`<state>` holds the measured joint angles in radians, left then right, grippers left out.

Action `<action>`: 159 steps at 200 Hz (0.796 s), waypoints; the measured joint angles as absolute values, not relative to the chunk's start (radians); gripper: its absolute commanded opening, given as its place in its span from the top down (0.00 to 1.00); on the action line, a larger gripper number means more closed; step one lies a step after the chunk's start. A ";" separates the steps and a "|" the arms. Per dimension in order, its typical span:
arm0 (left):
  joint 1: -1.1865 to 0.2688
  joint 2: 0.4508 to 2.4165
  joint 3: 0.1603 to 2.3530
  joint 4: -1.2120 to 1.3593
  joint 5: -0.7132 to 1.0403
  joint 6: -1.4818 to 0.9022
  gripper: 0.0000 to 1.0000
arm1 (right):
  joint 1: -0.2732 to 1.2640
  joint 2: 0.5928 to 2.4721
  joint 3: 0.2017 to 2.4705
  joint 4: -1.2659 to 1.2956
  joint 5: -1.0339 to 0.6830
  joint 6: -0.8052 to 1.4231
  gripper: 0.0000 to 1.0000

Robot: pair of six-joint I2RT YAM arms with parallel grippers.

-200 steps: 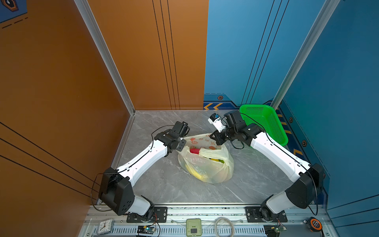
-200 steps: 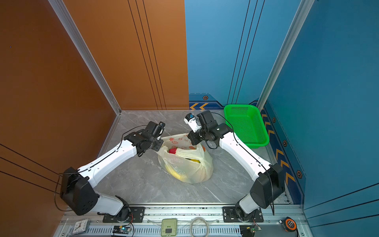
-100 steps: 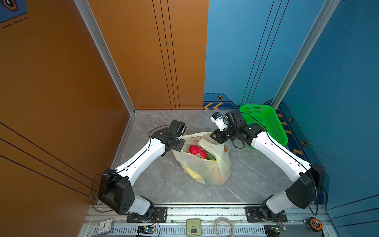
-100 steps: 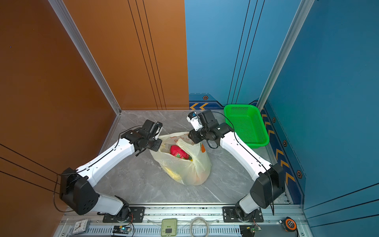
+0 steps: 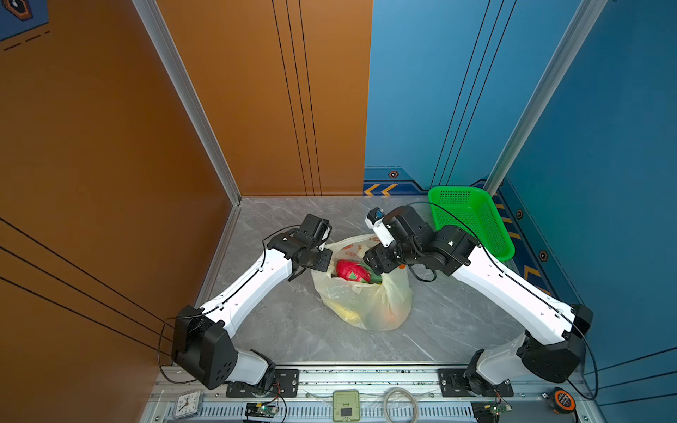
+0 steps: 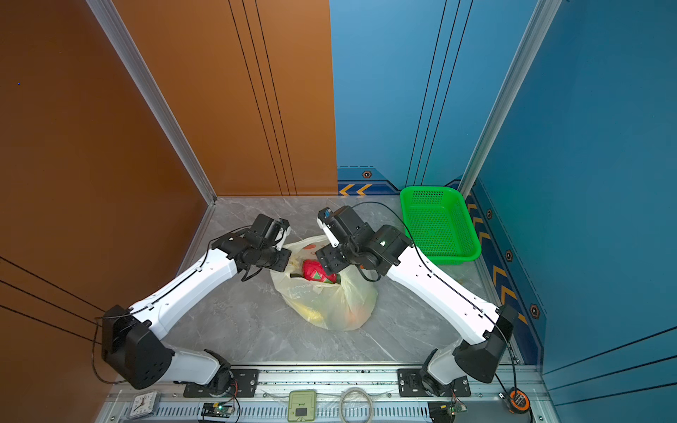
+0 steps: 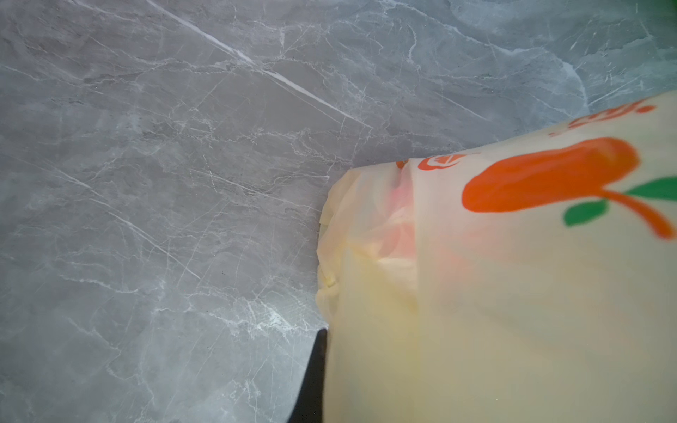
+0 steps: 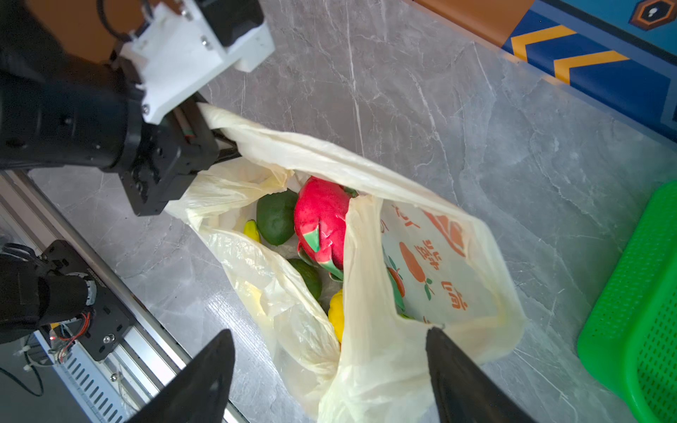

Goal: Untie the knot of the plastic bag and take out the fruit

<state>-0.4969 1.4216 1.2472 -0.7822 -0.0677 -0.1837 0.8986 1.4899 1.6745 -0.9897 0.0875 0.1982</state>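
The pale-yellow plastic bag (image 5: 366, 304) (image 6: 329, 304) lies on the grey marble table with its mouth pulled open. The knot is out of view. Inside, the fruit shows: a pink-red dragon fruit (image 5: 351, 270) (image 8: 320, 219), a green avocado (image 8: 275, 219) and a yellow piece (image 8: 336, 311). My left gripper (image 5: 326, 255) (image 8: 219, 143) is shut on the bag's left handle strip and holds it taut. In the left wrist view the bag (image 7: 513, 293) covers all but one dark finger (image 7: 315, 373). My right gripper (image 5: 377, 264) (image 8: 329, 331) hangs open over the bag's right side, its jaws wide apart astride loose plastic.
A green perforated basket (image 5: 469, 223) (image 6: 439, 223) (image 8: 641, 311) stands at the back right, close to the right arm. Orange and blue walls close the table in. On the front rail lie a small clock (image 5: 187, 403) and a tape measure (image 5: 562, 401).
My left gripper shut on the bag's left strip. My right gripper let go and opened. The bag's mouth spread and more of the dragon fruit came into sight.
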 measured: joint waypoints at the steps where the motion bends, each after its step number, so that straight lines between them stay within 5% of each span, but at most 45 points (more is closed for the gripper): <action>1: -0.497 1.422 1.248 -0.783 -0.066 -0.185 1.00 | 0.904 1.490 1.674 -0.992 0.093 0.199 0.18; 64: -0.496 1.421 1.265 -0.801 -0.016 -0.204 1.00 | 1.028 1.598 1.621 -0.988 0.393 0.134 0.07; 94: -0.490 1.417 1.268 -0.802 0.002 -0.209 1.00 | 1.034 1.674 1.580 -0.942 0.497 0.076 0.11; 113: -0.485 1.414 1.269 -0.803 0.010 -0.212 1.00 | 1.035 1.697 1.540 -0.899 0.567 0.038 0.25; 130: -0.483 1.412 1.269 -0.805 0.015 -0.219 1.00 | 1.035 1.728 1.523 -0.867 0.643 -0.012 0.58; 159: -0.479 1.408 1.269 -0.805 0.026 -0.227 1.00 | 1.035 1.768 1.510 -0.824 0.745 -0.056 0.90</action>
<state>-0.4793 1.4082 1.2686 -0.8051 0.0261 -0.2272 1.0348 1.7679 1.5105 -0.8242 0.7452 -0.0559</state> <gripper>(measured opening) 0.044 0.201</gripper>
